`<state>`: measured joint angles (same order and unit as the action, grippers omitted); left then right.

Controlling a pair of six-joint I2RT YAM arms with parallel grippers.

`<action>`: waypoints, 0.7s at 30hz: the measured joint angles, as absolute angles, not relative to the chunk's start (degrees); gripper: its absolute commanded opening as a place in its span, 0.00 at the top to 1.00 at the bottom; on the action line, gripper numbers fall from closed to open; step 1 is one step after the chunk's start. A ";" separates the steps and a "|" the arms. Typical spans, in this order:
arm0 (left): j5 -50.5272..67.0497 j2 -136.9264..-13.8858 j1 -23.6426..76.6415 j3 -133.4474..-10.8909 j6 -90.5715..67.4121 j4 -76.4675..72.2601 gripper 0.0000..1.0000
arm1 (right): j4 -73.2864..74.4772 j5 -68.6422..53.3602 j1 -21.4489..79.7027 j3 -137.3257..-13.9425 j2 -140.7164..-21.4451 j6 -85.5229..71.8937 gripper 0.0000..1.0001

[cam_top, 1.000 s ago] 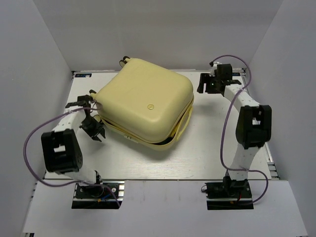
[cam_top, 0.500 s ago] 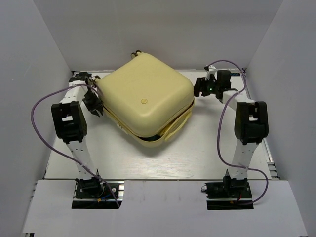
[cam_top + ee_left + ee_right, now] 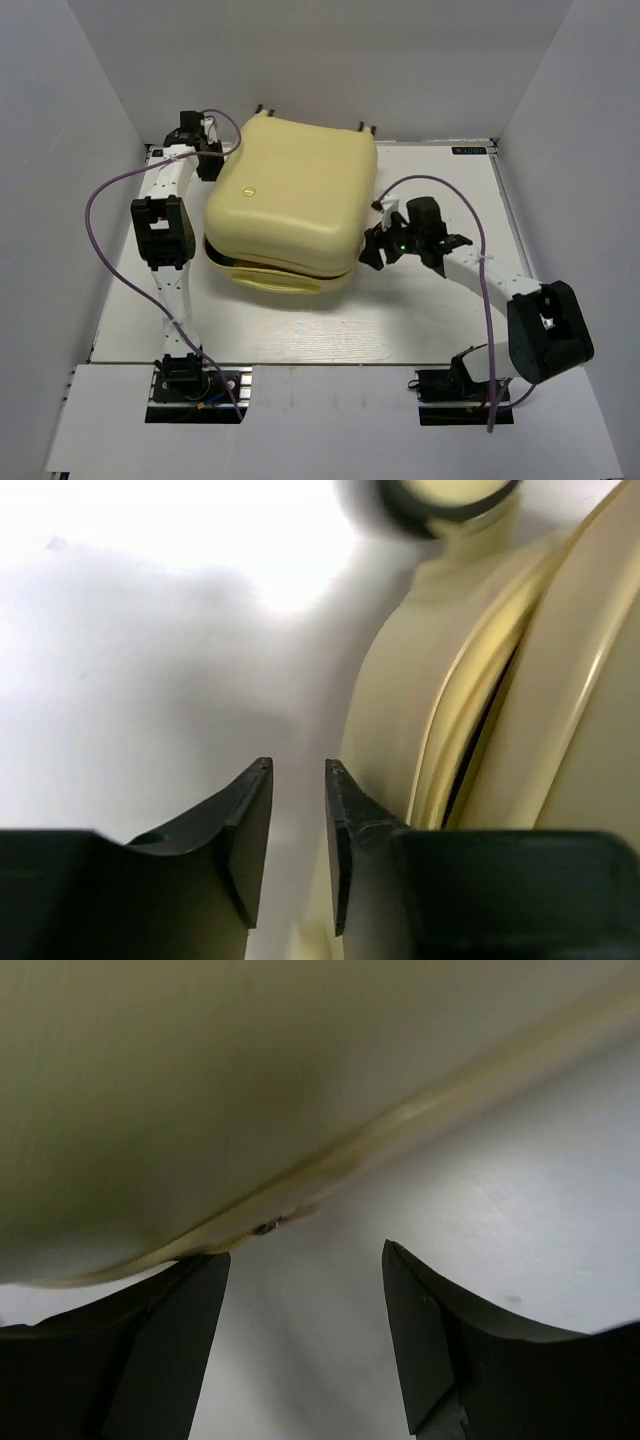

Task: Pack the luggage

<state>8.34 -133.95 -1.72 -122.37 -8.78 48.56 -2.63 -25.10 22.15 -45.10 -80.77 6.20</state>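
Note:
The luggage (image 3: 290, 205) is a pale yellow hard-shell suitcase lying flat at the middle back of the table, its lid down with a thin dark seam at the front. Its caster wheels (image 3: 262, 107) point toward the back wall. My left gripper (image 3: 210, 150) is at the suitcase's far left corner, with only a narrow gap between the jaws and nothing in it. The left wrist view shows the gripper (image 3: 297, 770) beside the shell (image 3: 560, 680) and a wheel (image 3: 440, 495). My right gripper (image 3: 372, 245) is open and empty at the suitcase's right side, close under the shell's edge (image 3: 250, 1080).
White walls enclose the table (image 3: 430, 320) on the left, back and right. The suitcase nearly touches the back wall. A purple cable (image 3: 110, 190) loops off the left arm, and another (image 3: 470, 225) loops off the right arm.
The suitcase has turned. My left gripper moved to its far left corner. My right gripper swung from the back right to its right front side.

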 measured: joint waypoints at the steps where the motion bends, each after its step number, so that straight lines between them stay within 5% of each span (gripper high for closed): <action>1: 8.38 -133.95 -1.10 -122.83 -8.71 47.81 0.55 | 0.43 -25.56 24.45 -44.88 -79.44 6.63 0.30; 4: 8.60 -133.95 1.78 -123.90 -8.88 45.76 0.38 | 7.97 -27.73 30.37 -44.77 -76.53 7.75 0.28; 7: 7.53 -133.95 4.29 -124.14 -9.45 45.23 0.02 | 13.65 -27.29 32.25 -44.86 -72.79 4.73 0.26; 21: -3.09 -116.07 -7.73 -119.44 -19.84 64.93 0.00 | 36.29 -5.39 29.87 -59.96 -72.16 -5.58 0.21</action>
<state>-3.09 -116.07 -7.73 -119.44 -19.84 64.93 36.29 -5.39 29.87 -59.96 -72.16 -5.58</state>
